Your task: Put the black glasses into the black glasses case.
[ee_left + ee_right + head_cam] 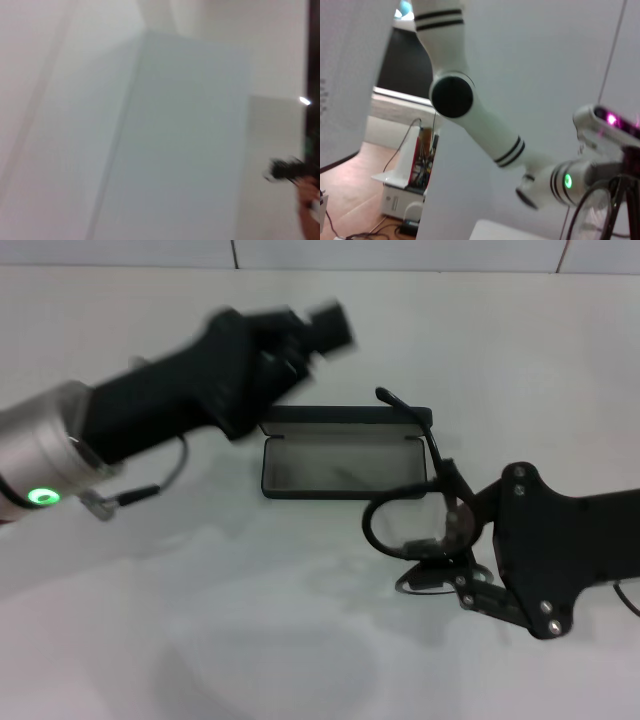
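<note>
1. Frankly, several things are hard to read: the left gripper (325, 328) is smeared by motion blur in the head view, so whether its fingers are apart or together cannot be told.
2. Its wrist view shows pale blurred panels and, at the right edge, a person's hand and arm by a small dark shape that cannot be identified.
3. The right wrist view catches just a lens rim of the black glasses (592, 215) at the frame's corner; the rest is cut off, with the white left arm (485, 135) filling the view behind.
4. The right gripper (455, 525) is clamped on the black glasses (405, 520), holding them off the table (150, 620) at the frame's right end, one temple arm sticking up and back.
5. The glasses hang just in front of the black glasses case (345, 465), near its right end, not inside it.
6. The case lies open, grey lining showing, lid raised at the back; the left gripper hovers above its back left corner.
7. Count: one pair of glasses, one case, two grippers.
</note>
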Controlling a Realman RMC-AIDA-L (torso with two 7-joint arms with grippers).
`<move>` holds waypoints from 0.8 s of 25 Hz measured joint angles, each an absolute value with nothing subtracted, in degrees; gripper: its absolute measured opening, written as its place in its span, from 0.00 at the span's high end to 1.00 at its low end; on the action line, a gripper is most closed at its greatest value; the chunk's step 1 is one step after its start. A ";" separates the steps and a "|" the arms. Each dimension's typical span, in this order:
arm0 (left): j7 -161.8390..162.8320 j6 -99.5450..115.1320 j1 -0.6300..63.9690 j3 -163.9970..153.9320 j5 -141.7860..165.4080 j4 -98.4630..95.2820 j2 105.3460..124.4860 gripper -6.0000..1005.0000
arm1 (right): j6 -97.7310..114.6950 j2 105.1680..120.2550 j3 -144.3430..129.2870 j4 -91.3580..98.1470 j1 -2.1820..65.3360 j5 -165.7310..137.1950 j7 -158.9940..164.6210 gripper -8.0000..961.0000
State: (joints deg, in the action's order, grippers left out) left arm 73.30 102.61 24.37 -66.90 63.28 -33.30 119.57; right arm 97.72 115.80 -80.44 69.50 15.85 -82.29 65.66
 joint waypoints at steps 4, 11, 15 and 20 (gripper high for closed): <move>73.52 102.23 23.53 -63.13 60.14 -29.61 119.72 0.93 | 101.91 115.69 -80.42 66.71 15.74 -78.77 57.80 0.89; 74.57 96.51 24.09 -63.72 60.17 -27.24 119.68 0.93 | 107.87 115.79 -80.34 66.12 16.09 -73.04 51.14 0.89; 76.36 96.23 26.86 -64.23 65.18 -26.16 119.73 0.93 | 108.36 115.83 -80.39 66.06 18.11 -71.86 50.75 0.89; 75.62 96.59 30.10 -70.36 67.48 -25.69 119.83 0.93 | 107.71 116.00 -80.73 61.56 22.64 -71.76 49.84 0.89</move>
